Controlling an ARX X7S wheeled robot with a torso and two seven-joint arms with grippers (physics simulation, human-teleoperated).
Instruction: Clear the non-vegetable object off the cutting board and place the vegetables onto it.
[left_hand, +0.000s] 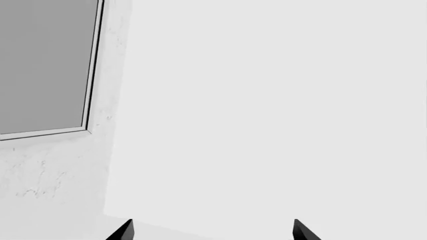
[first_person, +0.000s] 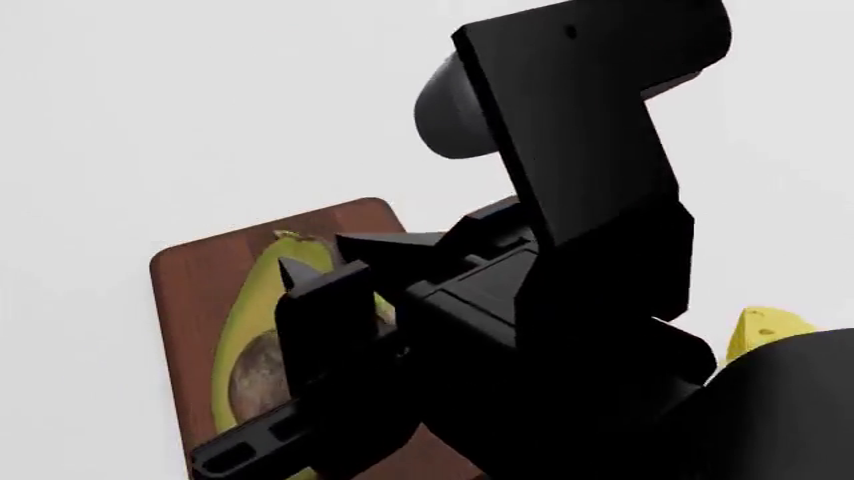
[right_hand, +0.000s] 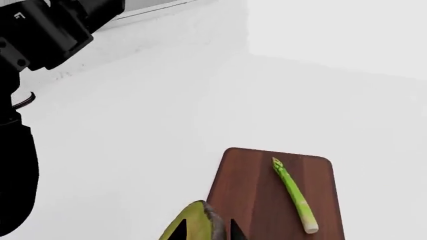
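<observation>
The dark brown cutting board (right_hand: 257, 200) lies on the white surface with the green asparagus spear (right_hand: 293, 192) on it. My right gripper (right_hand: 207, 231) is shut on the avocado half (right_hand: 195, 220), which is held in the air above the board. In the head view the same avocado half (first_person: 247, 330) shows over the board (first_person: 187, 290), behind my right gripper (first_person: 320, 262). The yellow cheese wedge (first_person: 763, 330) lies off the board, half hidden by my right arm. My left gripper (left_hand: 213, 232) is open and empty, facing a white wall.
A grey window pane with a pale frame (left_hand: 47, 65) is set in the white wall that the left wrist view faces. My own black arm and body (right_hand: 40, 30) show at one corner of the right wrist view. The right arm (first_person: 587, 200) blocks much of the head view.
</observation>
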